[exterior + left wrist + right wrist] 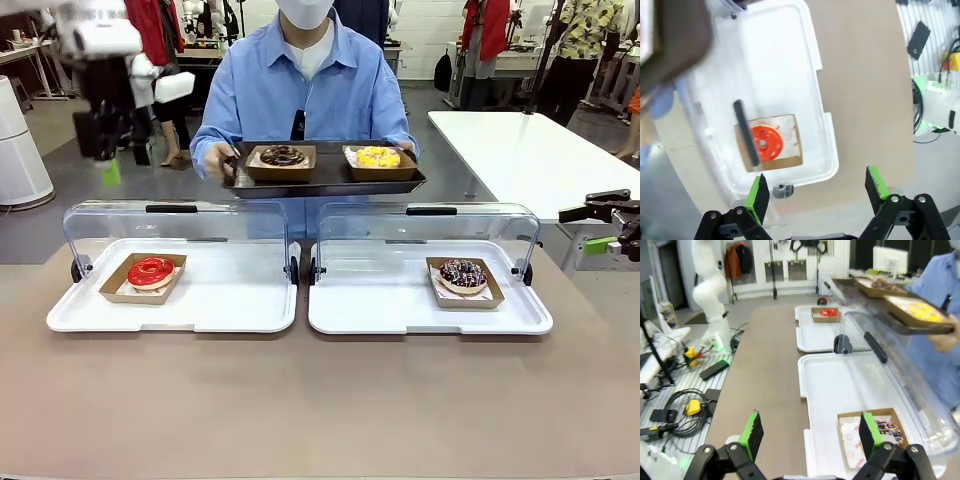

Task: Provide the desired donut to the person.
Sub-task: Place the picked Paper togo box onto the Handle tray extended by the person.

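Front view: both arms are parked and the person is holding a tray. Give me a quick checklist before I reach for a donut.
1. Left gripper open, nothing held: ok.
2. Right gripper open, nothing held: ok.
3. Red donut in its paper boat in the left case, lid up: ok.
4. Sprinkled donut in the right case, lid up: ok.
5. Person holds a tray with two donuts above the far edge of the cases: not ok, it may crowd a reach.
6. Which donut is wanted: cannot tell.
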`<state>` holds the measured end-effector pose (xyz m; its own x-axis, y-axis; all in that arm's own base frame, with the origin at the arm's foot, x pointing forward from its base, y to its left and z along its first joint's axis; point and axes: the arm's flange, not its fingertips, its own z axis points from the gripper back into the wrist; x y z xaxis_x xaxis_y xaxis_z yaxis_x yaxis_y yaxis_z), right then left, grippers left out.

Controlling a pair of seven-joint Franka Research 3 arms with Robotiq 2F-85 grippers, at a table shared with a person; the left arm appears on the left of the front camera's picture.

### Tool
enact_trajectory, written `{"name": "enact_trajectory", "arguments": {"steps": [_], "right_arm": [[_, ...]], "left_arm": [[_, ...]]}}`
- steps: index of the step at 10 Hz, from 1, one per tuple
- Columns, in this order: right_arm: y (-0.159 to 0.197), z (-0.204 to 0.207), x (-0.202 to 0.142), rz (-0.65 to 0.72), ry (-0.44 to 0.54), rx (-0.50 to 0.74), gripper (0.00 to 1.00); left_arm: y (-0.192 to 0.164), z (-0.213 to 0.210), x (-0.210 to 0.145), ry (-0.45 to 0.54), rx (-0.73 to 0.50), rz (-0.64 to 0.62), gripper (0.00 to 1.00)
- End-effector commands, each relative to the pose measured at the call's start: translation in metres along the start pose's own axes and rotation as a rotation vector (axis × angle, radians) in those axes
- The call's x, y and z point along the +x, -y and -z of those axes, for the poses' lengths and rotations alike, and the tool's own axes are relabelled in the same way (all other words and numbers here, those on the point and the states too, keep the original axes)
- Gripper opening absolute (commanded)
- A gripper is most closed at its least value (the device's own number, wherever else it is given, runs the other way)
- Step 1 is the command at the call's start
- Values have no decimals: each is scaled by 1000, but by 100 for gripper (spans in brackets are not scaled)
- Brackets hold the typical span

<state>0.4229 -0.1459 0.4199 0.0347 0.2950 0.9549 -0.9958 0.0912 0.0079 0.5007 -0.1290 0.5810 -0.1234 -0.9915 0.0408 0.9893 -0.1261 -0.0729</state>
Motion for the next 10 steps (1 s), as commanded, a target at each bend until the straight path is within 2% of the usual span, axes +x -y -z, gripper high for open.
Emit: {"name": "enact_trajectory", "arguments": {"steps": [1, 5, 6, 10], "right_arm": [[-2, 1, 0, -3, 6, 0, 100], [-2, 1, 0, -3, 6, 0, 100], [-2, 1, 0, -3, 6, 0, 100], [-2, 1, 0, -3, 6, 0, 100]], "left_arm": [[22, 35, -5, 37, 63, 23, 100], [35, 37, -10, 75, 65, 33, 100], [26, 43, -6, 26, 52, -3, 100], [26, 43, -6, 26, 52, -3, 100]]}}
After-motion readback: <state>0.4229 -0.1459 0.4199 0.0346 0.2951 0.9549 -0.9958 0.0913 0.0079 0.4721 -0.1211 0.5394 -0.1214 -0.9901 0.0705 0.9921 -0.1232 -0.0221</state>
